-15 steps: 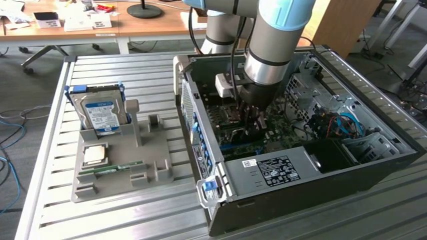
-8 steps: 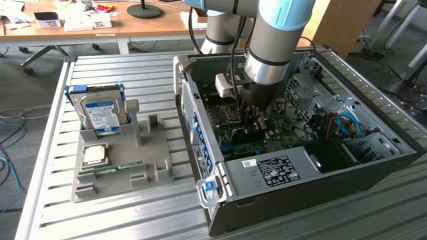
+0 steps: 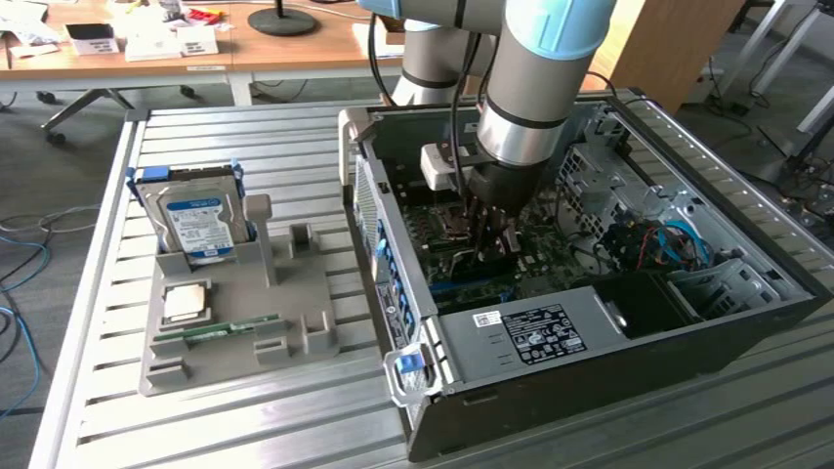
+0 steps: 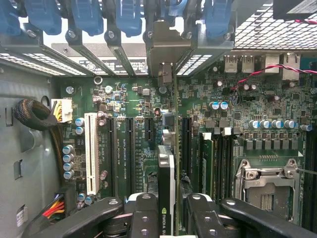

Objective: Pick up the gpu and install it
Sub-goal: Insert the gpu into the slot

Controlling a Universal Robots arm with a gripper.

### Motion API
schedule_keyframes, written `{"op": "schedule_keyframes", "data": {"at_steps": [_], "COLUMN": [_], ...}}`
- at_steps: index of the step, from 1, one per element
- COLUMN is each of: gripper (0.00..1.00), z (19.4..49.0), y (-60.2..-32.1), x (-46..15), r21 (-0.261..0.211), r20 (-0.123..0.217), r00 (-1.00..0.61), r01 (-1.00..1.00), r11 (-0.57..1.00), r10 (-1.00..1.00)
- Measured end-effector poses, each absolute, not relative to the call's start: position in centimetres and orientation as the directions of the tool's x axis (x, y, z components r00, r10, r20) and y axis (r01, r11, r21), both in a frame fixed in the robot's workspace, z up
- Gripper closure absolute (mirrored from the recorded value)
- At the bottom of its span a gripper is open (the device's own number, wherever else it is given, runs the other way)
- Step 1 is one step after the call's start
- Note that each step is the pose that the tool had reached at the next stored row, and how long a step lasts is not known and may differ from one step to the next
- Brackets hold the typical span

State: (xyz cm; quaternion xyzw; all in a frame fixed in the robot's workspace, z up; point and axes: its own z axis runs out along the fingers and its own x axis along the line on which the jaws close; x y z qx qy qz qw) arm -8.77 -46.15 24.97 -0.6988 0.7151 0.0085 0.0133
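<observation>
Gpu [image 4: 167,186] stands on edge between the fingers [image 4: 143,218], seen edge-on in the wrist view, its black cooler with a green logo facing one finger and the thin board facing the other. The fingers pinch it from both flat sides. Its silver bracket end [image 4: 166,74] reaches up to the row of rear slot covers with blue latches [image 4: 129,17], and its lower edge sits over the motherboard [image 4: 124,144] among the long expansion slots.

In the exterior view the arm [image 3: 534,88] comes straight down into the open computer case [image 3: 587,293], wrist vertical, gripper [image 3: 493,234] low over the board. Case walls close round it; the power supply [image 3: 534,332] lies near it. On the slatted tabletop [image 3: 195,430], toward the exterior view's left, a grey holder tray [image 3: 234,322] carries a hard drive [image 3: 195,220], well apart from the case.
</observation>
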Motion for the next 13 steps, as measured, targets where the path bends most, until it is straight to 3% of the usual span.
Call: {"op": "schedule_keyframes", "data": {"at_steps": [13], "gripper": [0.73], "z": [24.85], "y": [-46.15], "x": [-9.0], "r21": [-0.006], "r20": [-0.031], "r00": [-0.023], "r01": [-1.0], "r11": [0.023], "r10": [-0.999]}}
